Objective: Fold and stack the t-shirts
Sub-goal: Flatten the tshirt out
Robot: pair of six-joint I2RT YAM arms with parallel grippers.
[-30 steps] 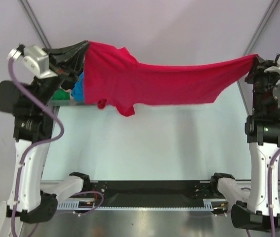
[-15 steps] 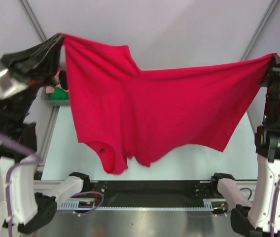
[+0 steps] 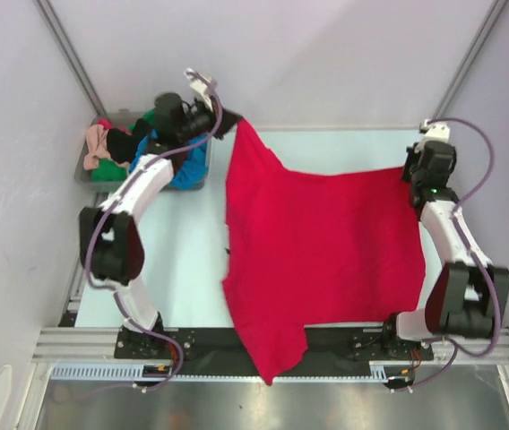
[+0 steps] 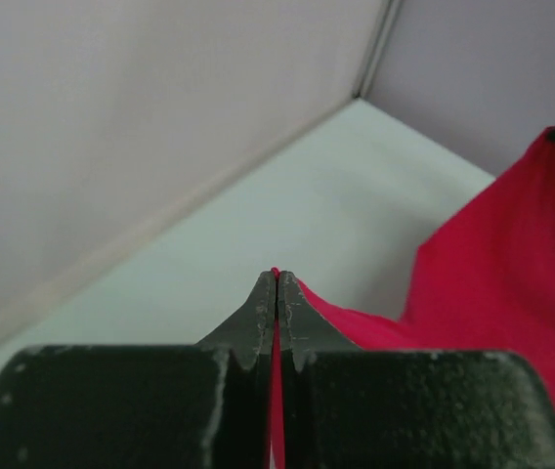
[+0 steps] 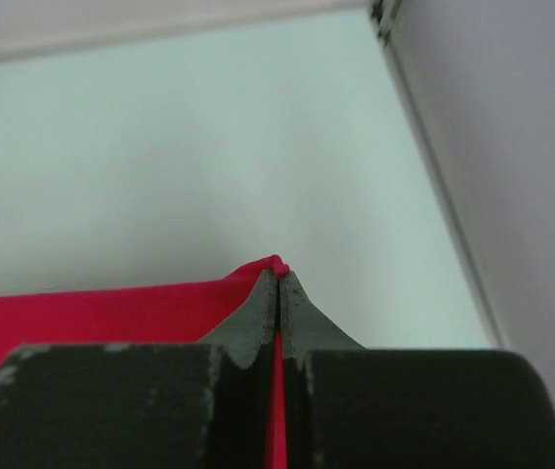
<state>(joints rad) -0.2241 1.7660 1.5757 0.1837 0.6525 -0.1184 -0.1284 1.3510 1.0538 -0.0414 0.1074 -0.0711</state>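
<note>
The red t-shirt (image 3: 326, 242) lies spread over the middle and right of the table (image 3: 174, 260). Its far edge is drawn between your two arms, and its near tail spills over the near edge across the black rail (image 3: 344, 339). It sits skewed: the far-left corner reaches further back than the far-right one, and the near end runs to a point left of centre.

Your left gripper (image 4: 276, 278) is pinched tight on the far-left corner, with only a sliver of red between its tips. Your right gripper (image 5: 278, 277) is clamped the same way on the far-right corner.

This looks like the lay-flat before the first fold, so don't let go yet. I'd draw both corners toward the far side until the tail comes up onto the table, and bring the two corners level. Hold a light stretch between them, set the edge down on the surface, and only then release. Too hard a pull may drag a corner out of the jaws.

The other t-shirts (image 3: 192, 166), blue, green, black and peach-pink, are heaped in the grey bin (image 3: 82, 176) at the far left, just beside your left wrist. Watch that arm's elbow there.

No brand, label or writing can be read anywhere.
</note>
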